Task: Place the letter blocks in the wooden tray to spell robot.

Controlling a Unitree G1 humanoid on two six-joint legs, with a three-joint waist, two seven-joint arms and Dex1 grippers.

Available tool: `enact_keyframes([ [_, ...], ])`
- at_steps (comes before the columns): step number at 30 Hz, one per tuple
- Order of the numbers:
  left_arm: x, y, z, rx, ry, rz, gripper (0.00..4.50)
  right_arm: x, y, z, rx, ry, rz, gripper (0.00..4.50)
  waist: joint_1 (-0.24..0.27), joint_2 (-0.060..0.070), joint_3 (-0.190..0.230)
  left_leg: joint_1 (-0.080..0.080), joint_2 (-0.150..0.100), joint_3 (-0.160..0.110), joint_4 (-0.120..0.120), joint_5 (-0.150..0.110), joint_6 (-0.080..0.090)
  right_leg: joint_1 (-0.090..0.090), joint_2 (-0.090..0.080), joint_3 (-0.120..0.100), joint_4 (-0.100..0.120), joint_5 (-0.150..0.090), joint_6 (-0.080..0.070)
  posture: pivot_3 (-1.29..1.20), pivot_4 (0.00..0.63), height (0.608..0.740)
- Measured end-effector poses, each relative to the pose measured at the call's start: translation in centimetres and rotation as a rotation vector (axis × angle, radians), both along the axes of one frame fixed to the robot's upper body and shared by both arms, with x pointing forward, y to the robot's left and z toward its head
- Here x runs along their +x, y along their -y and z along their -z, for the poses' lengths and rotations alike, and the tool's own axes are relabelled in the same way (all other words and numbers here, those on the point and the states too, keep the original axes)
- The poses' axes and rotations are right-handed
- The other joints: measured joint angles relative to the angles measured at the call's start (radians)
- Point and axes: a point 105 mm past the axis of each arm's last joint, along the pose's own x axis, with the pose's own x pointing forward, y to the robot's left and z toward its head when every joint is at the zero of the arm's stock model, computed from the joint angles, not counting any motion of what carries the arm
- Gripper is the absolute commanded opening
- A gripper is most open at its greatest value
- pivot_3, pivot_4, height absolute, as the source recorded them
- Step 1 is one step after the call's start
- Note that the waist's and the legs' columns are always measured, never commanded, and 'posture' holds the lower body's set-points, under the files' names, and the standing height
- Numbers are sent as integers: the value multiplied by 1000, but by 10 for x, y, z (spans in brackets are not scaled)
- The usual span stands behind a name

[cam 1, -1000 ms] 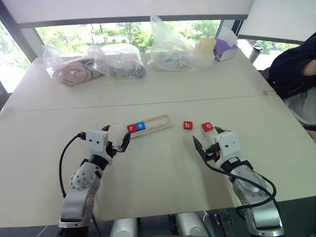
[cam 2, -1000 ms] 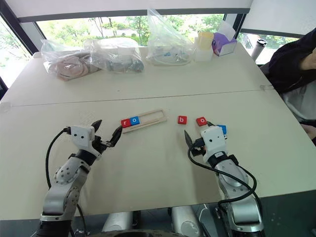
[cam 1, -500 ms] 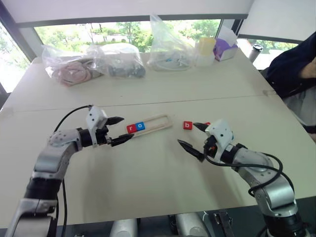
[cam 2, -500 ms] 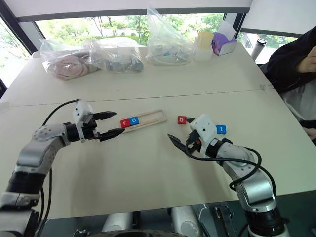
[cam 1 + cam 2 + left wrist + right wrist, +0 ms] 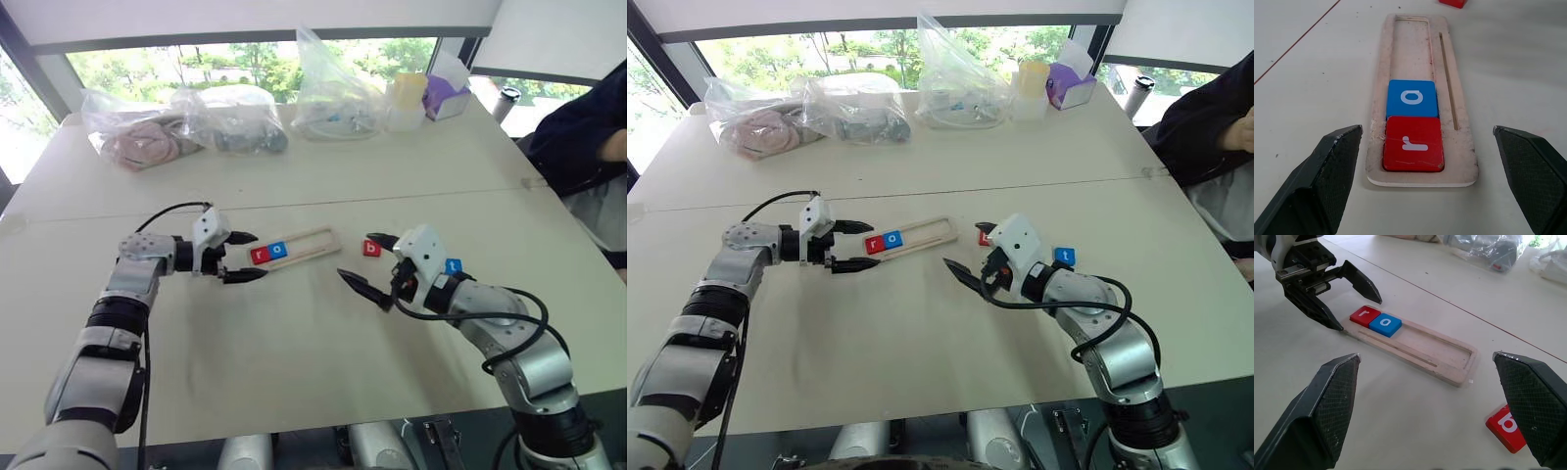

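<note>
left gripper (image 5: 242, 257) is gaping empty at the wooden tray (image 5: 315, 244) end, risking nudging it. right gripper (image 5: 368, 261), also wide open, is hovering near the red b block (image 5: 372, 249).

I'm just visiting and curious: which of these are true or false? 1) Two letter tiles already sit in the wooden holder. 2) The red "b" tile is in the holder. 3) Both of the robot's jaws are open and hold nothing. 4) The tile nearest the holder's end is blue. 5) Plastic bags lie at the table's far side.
1) True: the red r tile and the blue o tile lie side by side in the wooden tray.
2) False: the red b tile lies on the table outside the tray.
3) True: the left gripper and the right gripper stand open, empty.
4) False: the red r sits at the end; the blue o is next to it.
5) True: the plastic bags lie there.
</note>
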Motion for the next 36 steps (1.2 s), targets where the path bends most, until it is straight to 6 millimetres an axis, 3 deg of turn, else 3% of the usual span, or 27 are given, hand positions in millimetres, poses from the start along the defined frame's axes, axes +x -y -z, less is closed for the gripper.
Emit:
enact_keyframes([
  [6,4,4,9,-5,-8,-15,4500,2,0,-2,12,8,20,4465,0,0,0,0,0,0,0,0,0,0,0,0,0,0,0,0,150,740],
  [26,6,5,12,60,36,-19,4500,4,-2,-5,13,24,33,4465,0,0,0,2,0,0,1,0,0,1,0,0,4,0,0,0,150,740],
  [29,6,6,12,66,37,-14,3153,4,-2,-5,13,25,36,4500,0,0,-1,2,0,0,1,0,0,1,0,0,4,0,0,0,150,740],
  [36,4,5,12,72,36,-8,3131,4,-2,-5,12,25,36,4500,0,0,-1,2,0,0,1,0,0,1,0,0,4,0,0,0,150,740],
])
